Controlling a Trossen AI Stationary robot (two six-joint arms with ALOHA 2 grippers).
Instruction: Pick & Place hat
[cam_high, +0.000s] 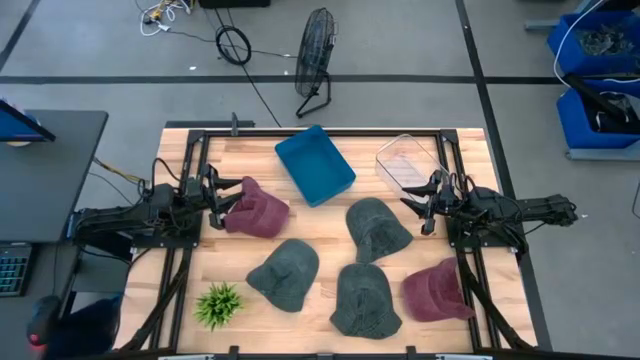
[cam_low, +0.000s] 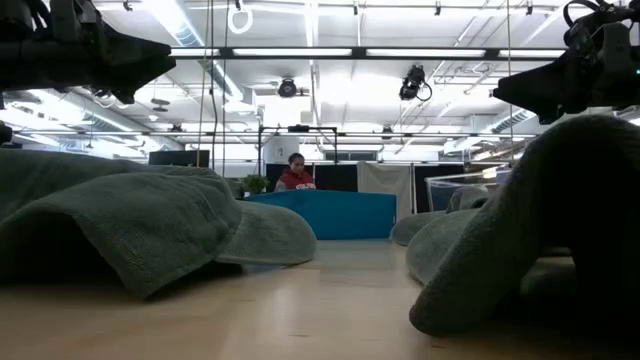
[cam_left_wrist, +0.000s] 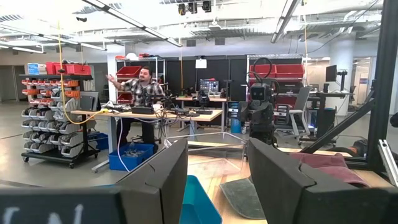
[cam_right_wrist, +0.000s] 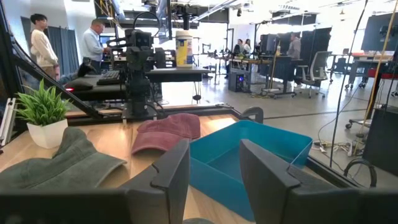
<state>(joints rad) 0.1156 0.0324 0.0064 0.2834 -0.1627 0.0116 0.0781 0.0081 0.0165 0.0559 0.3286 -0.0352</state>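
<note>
Five soft fabric hats are laid on the light wooden slatted table (cam_high: 320, 225). A maroon cap (cam_high: 258, 210) is located at centre left of the high view, just beside the left gripper (cam_high: 222, 201), whose fingers are partly open with nothing between them. A second maroon cap (cam_high: 436, 291) is located at lower right. Three grey-green hats are distributed between them: one at centre right (cam_high: 377, 228), one at lower centre (cam_high: 365, 299) and one left of it (cam_high: 285, 273).

The right gripper (cam_high: 425, 205) is positioned at centre right, near the upper grey-green hat, with its fingers also held apart and empty. A blue rectangular plastic bin (cam_high: 314, 163) is set at upper centre, and a clear plastic container (cam_high: 406, 160) at upper right. A small green potted plant (cam_high: 218, 303) is placed at lower left. In the right wrist view, the blue bin (cam_right_wrist: 249, 158) and the first maroon cap (cam_right_wrist: 166, 130) are seen ahead of the fingers.
</note>
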